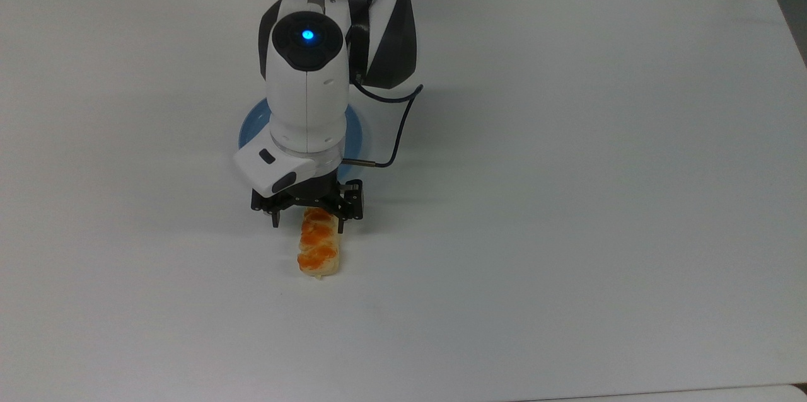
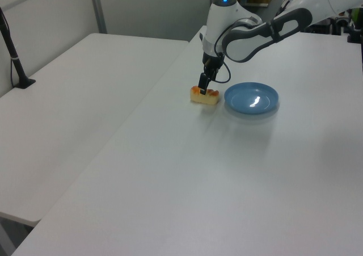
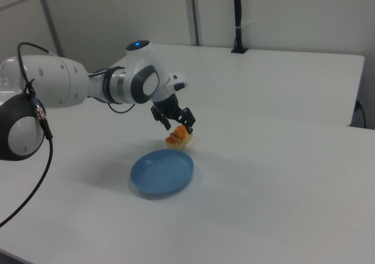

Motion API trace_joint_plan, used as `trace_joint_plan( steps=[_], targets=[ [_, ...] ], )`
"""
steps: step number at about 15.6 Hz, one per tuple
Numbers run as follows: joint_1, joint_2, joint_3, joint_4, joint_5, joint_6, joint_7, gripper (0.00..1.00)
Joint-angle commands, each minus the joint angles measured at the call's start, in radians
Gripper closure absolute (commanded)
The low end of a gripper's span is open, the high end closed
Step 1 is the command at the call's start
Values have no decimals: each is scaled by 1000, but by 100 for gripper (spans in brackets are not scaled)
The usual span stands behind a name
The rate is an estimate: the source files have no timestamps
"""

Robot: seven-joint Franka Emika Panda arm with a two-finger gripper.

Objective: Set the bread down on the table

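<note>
The bread (image 1: 319,251) lies flat on the white table (image 1: 567,200), orange patches up, a little below the blue plate in the top view. My gripper (image 1: 309,220) hovers over the bread's near end, open, one finger on each side and neither clearly touching it. In the left view the bread (image 2: 204,96) rests just left of the plate, with the gripper (image 2: 205,83) right above it. The right view has the bread (image 3: 177,138) beyond the plate and the gripper (image 3: 176,122) above it.
A round blue plate (image 1: 249,130) sits partly under the arm's wrist, with nothing on it in the left view (image 2: 251,97) or the right view (image 3: 162,173). A black cable (image 1: 397,131) loops off the wrist. A black post stands at the table's far edge (image 3: 237,18).
</note>
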Motion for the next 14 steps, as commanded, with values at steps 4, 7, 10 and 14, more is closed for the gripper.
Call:
trace_joint_plan(
  steps=[4, 7, 10, 14],
  targets=[
    [-42, -163, -7, -9, 70, -195, 30, 0],
    [-65, -275, -7, -11, 102, -367, 30, 0],
    [-82, -406, -8, -23, 101, -560, 30, 0],
    [-85, -569, -21, -77, 101, -711, 29, 0]
  ],
)
